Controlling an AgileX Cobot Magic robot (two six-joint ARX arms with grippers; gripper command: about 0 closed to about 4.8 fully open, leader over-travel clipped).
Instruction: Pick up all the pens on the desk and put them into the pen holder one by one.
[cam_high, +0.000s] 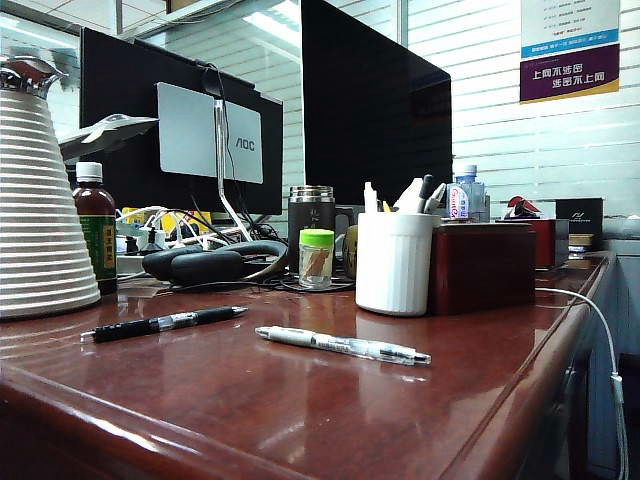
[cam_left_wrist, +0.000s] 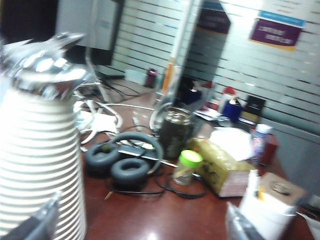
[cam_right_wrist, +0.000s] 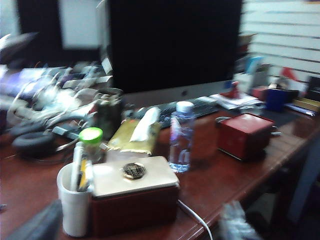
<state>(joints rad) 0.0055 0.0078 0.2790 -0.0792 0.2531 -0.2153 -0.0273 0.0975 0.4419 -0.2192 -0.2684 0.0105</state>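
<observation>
Right, we see both pens lying flat on the desk (cam_high: 300, 420) in the exterior view: the black pen (cam_high: 165, 323) toward the left, the whitish-silver pen (cam_high: 345, 346) just right of it, apart, neither one touching the other. The white ribbed pen holder (cam_high: 394, 262) stands behind them, upright, touching or just beside a dark red box (cam_high: 484, 268), w/ a few items already sticking out of its top. Neither arm shows in the exterior view. The left gripper (cam_left_wrist: 140, 225) hangs above the desk near a ribbed white jug (cam_left_wrist: 40, 165) & black headphones (cam_left_wrist: 122, 162); its fingers (cam_left_wrist: 32, 222) sit at the frame corners, spread wide, nothing between them. The right gripper (cam_right_wrist: 137, 222) hangs in front of the pen holder & box, fingers (cam_right_wrist: 35, 225) likewise wide apart & empty. Both wrist views are blurred.
</observation>
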